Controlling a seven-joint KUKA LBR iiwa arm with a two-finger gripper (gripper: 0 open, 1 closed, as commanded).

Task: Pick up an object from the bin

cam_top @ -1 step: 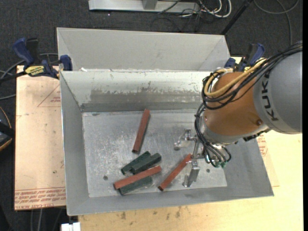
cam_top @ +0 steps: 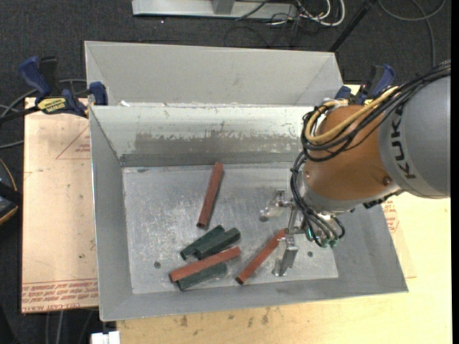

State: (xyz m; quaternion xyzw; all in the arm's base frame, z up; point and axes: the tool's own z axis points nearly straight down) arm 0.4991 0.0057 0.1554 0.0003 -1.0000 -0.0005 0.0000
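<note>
My hand (cam_top: pixel 280 233) hung low over the right part of the grey bin (cam_top: pixel 215 124). Its fingers were spread, and the upper end of a slanted red-brown bar (cam_top: pixel 255 262) on the front right floor lay between them, though I could not tell whether either finger touched it. Left of that bar was a small heap: dark green blocks (cam_top: pixel 211 243), a second red-brown bar (cam_top: pixel 204 264) laid along their front, one more dark green block (cam_top: pixel 202 279) just below it, and, farther back and apart, a third red-brown bar (cam_top: pixel 210 196) pointing toward the rear wall.
</note>
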